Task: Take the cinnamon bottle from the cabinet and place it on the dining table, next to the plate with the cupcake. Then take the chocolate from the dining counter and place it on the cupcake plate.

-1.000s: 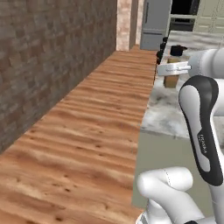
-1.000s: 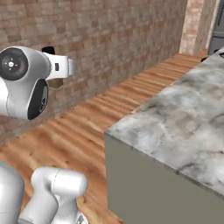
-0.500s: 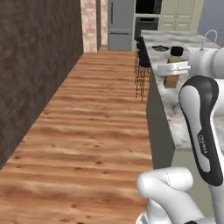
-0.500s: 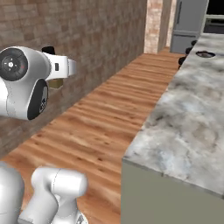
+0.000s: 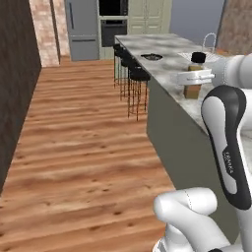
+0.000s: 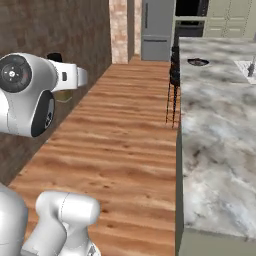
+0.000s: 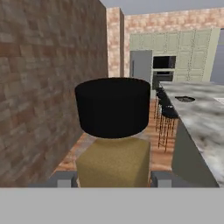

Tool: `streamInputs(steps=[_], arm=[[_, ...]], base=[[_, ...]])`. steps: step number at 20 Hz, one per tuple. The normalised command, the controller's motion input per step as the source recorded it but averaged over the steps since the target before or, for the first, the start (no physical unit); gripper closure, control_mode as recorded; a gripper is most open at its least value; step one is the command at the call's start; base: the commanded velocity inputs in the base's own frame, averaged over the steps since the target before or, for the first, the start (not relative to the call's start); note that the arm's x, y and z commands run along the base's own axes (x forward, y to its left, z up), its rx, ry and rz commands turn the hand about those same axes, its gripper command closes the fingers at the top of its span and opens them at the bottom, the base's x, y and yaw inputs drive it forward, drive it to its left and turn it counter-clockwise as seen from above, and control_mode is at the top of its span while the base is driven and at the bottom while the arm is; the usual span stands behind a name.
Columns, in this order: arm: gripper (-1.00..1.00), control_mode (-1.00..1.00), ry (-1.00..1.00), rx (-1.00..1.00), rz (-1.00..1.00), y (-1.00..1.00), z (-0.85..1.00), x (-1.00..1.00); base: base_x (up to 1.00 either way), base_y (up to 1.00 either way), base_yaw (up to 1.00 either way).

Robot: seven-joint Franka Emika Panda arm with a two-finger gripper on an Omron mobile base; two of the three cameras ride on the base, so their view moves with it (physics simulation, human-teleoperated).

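Note:
The cinnamon bottle [image 7: 113,131], a tan body under a wide black cap, stands upright between my finger tips [image 7: 64,179] in the hand view. My gripper [image 7: 113,177] is shut on its upper body. In the left base view the bottle [image 5: 192,91] stands upright in the white hand beside the counter's edge, with the gripper [image 5: 193,84] around it. The right base view shows the bottle [image 6: 63,95] partly behind the hand, gripper [image 6: 62,92] closed on it. A small dark dish [image 5: 151,57] lies far off on the marble counter [image 5: 167,66]; what it bears is too small to tell. The chocolate is out of view.
Black bar stools [image 5: 132,74] line the long marble counter [image 6: 215,125]. A dark brick wall [image 6: 45,30] runs along the left. Open wooden floor [image 5: 83,147] lies between wall and counter. A grey fridge [image 5: 82,27], oven and a tap [image 5: 209,40] stand at the far end.
The whole picture has swung as the base turns: the wall slid left, the counter, stools and fridge came into view. The bottle stays in the gripper.

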Motion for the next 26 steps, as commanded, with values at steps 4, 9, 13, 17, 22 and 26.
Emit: streamInputs(steps=[4,9,13,17,22,26], arm=[[1.0,1.0,0.0,0.0,0.0,0.0,0.0,0.0],[1.0,1.0,0.0,0.0,0.0,0.0,0.0,0.0],[1.0,1.0,0.0,0.0,0.0,0.0,0.0,0.0],[1.0,1.0,0.0,0.0,0.0,0.0,0.0,0.0],[1.0,1.0,0.0,0.0,0.0,0.0,0.0,0.0],[1.0,1.0,0.0,0.0,0.0,0.0,0.0,0.0]], base=[[1.0,1.0,-0.59],[1.0,1.0,-0.61],[1.0,1.0,-0.6],[1.0,1.0,-0.56],[1.0,0.99,-0.49],[1.0,1.0,-0.44]])
